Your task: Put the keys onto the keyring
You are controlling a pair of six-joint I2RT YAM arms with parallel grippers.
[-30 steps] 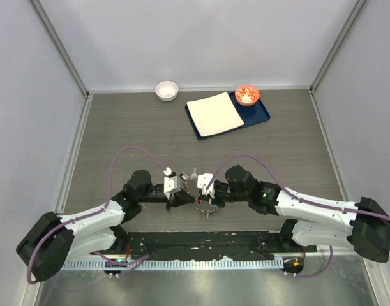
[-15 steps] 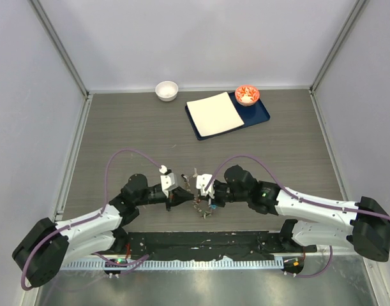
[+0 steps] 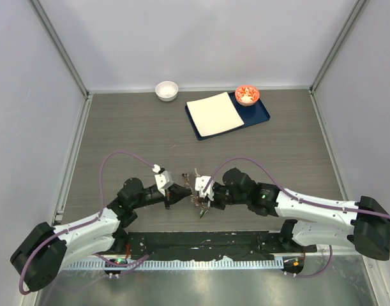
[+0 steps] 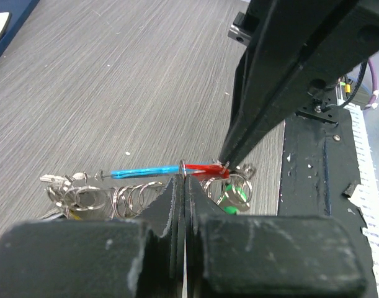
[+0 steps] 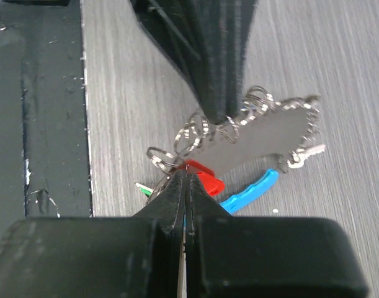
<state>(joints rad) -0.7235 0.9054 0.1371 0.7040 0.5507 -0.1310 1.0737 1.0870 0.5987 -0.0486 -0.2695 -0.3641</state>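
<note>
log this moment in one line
left gripper: shut, tip at keyring | right gripper: shut, tip at red key | held: cannot tell | place: table front centre

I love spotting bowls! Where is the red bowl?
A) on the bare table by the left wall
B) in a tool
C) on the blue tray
C: the red bowl sits on a back corner of the blue tray, next to the white sheet.

- White bowl (image 3: 166, 90): at the far edge of my table (image 3: 118, 134), left of centre.
- Blue tray (image 3: 262, 116): far right, carrying a white sheet (image 3: 213, 113) and a red bowl (image 3: 247, 95).
</note>
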